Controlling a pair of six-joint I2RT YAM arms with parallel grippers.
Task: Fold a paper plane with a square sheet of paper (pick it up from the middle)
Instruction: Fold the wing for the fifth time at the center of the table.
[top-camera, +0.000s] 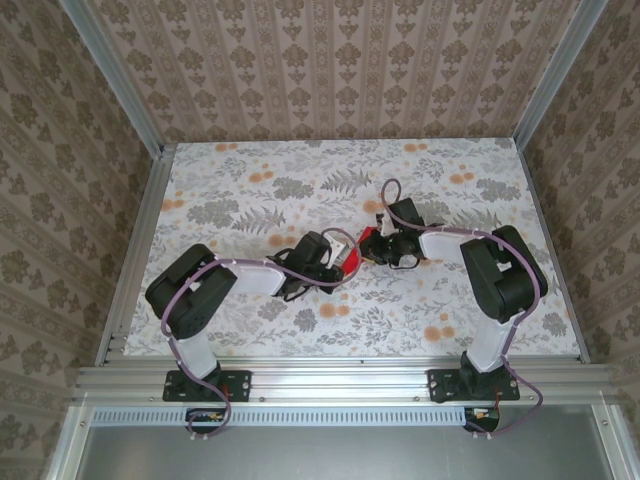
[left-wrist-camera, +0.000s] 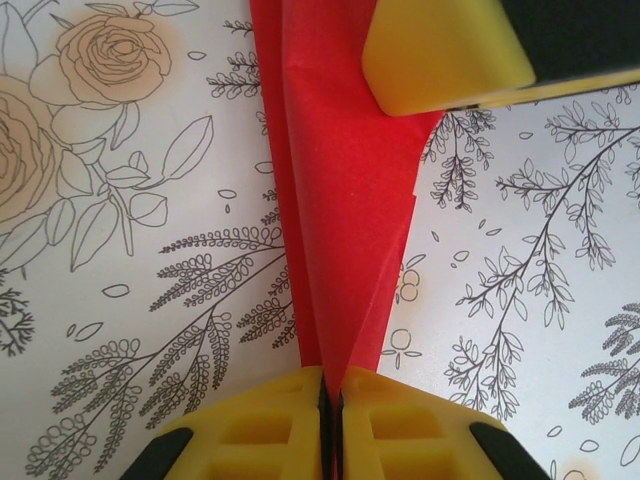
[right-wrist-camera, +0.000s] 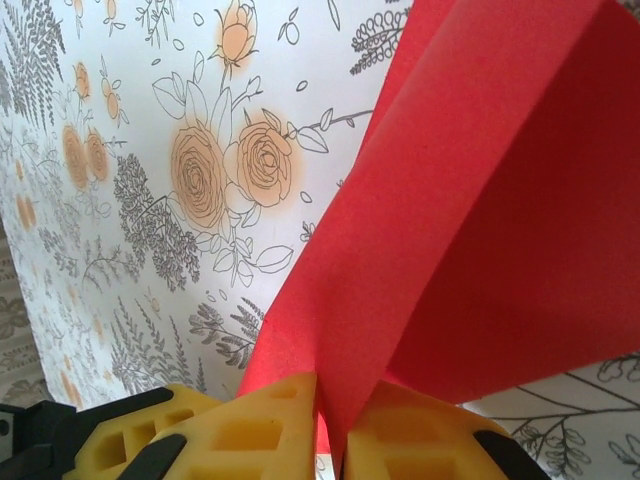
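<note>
The paper plane (top-camera: 356, 256) is bright red paper folded into a narrow creased dart, and it hangs between both grippers over the middle of the floral table. My left gripper (left-wrist-camera: 332, 382) is shut on one pointed end of the folded paper (left-wrist-camera: 340, 200), its yellow jaws pressed together. From the other side, my right gripper (right-wrist-camera: 347, 400) is shut on a layered fold of the red paper (right-wrist-camera: 480, 230), which fans wide above its jaws. In the left wrist view a yellow fingertip (left-wrist-camera: 445, 55) of the right gripper rests against the paper's far end. In the top view the left gripper (top-camera: 343, 260) and the right gripper (top-camera: 376, 246) nearly meet.
The floral tabletop (top-camera: 300, 190) is bounded by aluminium rails, with a rail along the near edge (top-camera: 330, 375) and wallpapered walls (top-camera: 330, 70) on three sides. Both arms reach inward from their bases at the front corners.
</note>
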